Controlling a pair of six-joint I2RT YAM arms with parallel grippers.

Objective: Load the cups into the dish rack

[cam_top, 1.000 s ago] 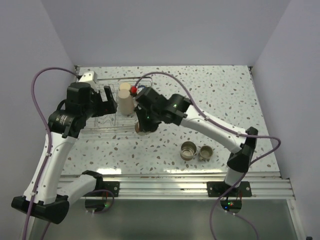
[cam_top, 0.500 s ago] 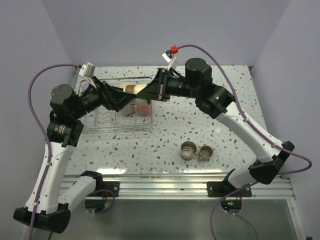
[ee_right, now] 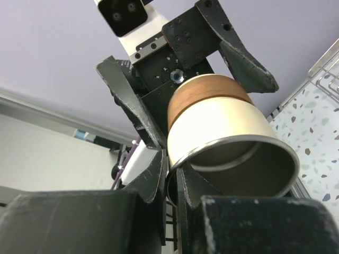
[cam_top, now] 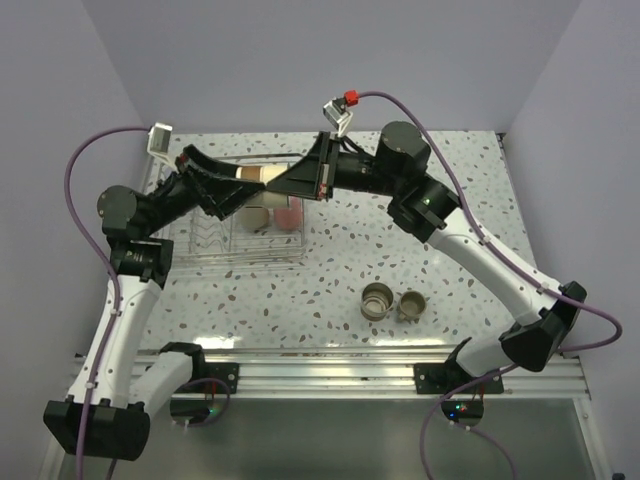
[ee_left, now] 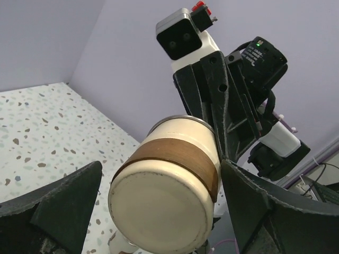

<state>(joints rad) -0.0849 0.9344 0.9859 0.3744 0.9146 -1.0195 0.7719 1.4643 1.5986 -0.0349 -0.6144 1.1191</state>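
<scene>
A cream cup with a brown band [cam_top: 262, 174] hangs sideways in the air above the dish rack [cam_top: 215, 250]. My right gripper [cam_top: 308, 181] is shut on its steel rim, one finger inside and one outside [ee_right: 172, 177]. My left gripper [cam_top: 232, 188] is open, its jaws on either side of the cup's base [ee_left: 159, 211]. One jaw stands apart from the cup and the other is close beside it. In the left wrist view the cup [ee_left: 169, 190] fills the middle. A beige cup [cam_top: 257, 215] and a pink-red cup [cam_top: 288, 216] stand in the rack.
Two steel cups [cam_top: 377, 300] [cam_top: 411, 305] stand on the speckled table at front right. A corner of the rack [ee_right: 329, 71] shows at the right edge of the right wrist view. Purple cables loop from both arms.
Both arms have risen from rack level. The right gripper has lifted the cream cup above the rack and turned it sideways. The left gripper has come round its base.
</scene>
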